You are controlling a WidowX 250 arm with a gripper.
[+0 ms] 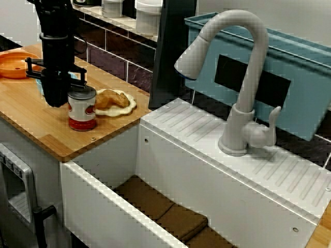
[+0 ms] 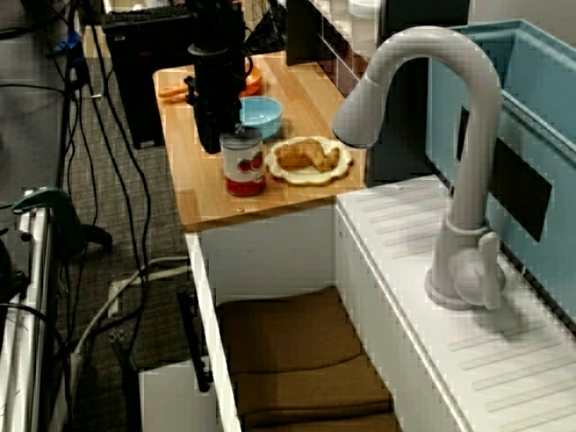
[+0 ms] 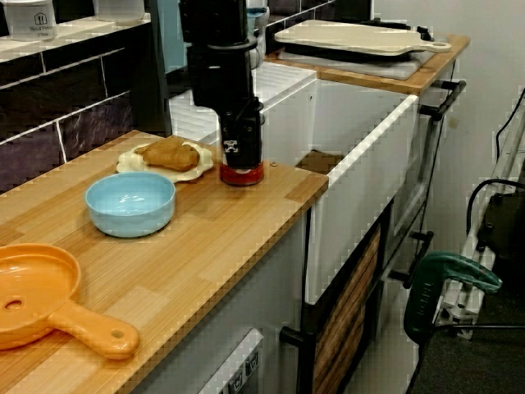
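Wooden counter [image 1: 31,118], white sink [image 1: 98,199], pincer [image 1: 61,97] by can [image 1: 81,109]

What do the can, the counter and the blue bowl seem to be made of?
Can: likely metal, by its grey lid and rim, with a glossy red and white label.
Counter: wood or wood-look, showing plank joints and grain, satin finish.
Bowl: smooth light blue, plastic or glazed ceramic; the look leaves it open.

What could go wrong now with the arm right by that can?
The gripper is right beside the can; a sideways nudge might tip it. The plate lies close by and could get knocked. The counter edge by the sink is near, so a sliding can might drop in.
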